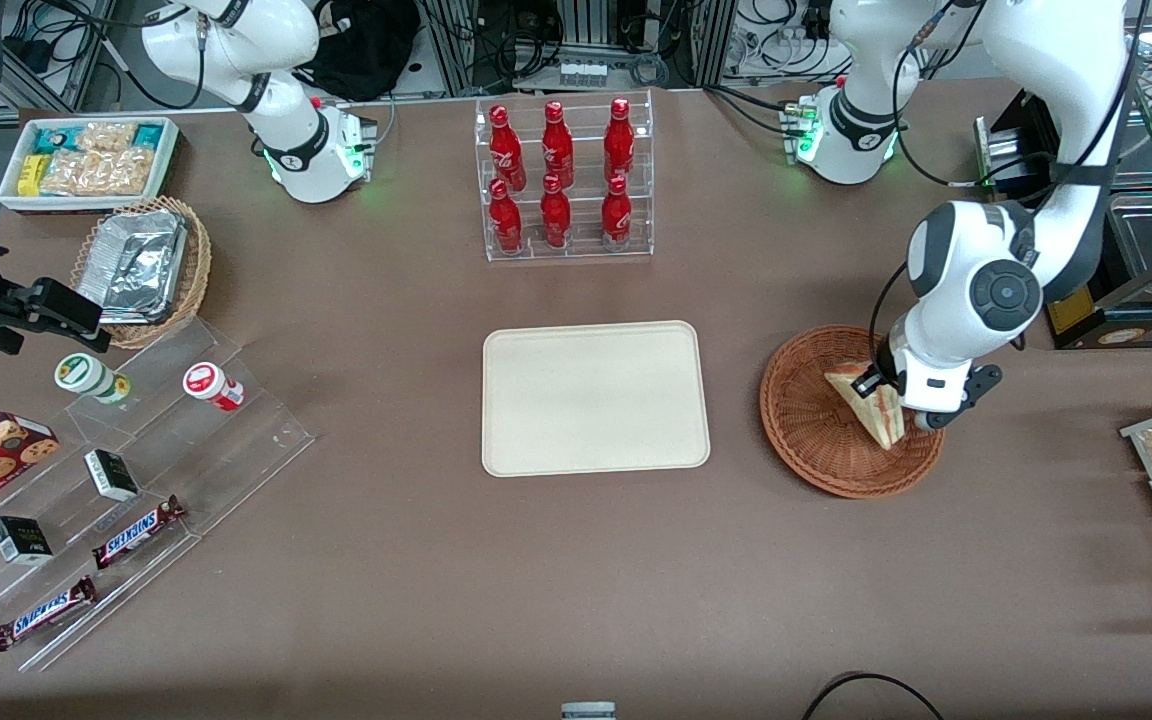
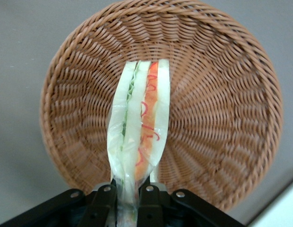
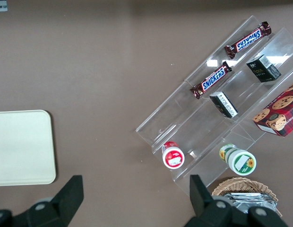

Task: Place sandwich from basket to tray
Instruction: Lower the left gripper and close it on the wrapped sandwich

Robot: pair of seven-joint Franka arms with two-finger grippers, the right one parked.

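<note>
The sandwich (image 1: 866,400) is a wrapped pale wedge with red and green filling, over the reddish-brown wicker basket (image 1: 806,420). My left gripper (image 1: 894,400) is shut on it and holds it above the basket's bowl. In the left wrist view the sandwich (image 2: 139,127) runs out from between the fingers of the gripper (image 2: 128,201), with the basket (image 2: 217,109) below it. The cream tray (image 1: 595,397) lies flat at the table's middle, beside the basket toward the parked arm's end, and nothing is on it. Its corner also shows in the right wrist view (image 3: 23,146).
A clear rack of red bottles (image 1: 563,180) stands farther from the front camera than the tray. A clear stepped stand (image 1: 126,470) with snack bars, small boxes and cups, a tan basket of foil containers (image 1: 141,265) and a white snack bin (image 1: 86,160) lie toward the parked arm's end.
</note>
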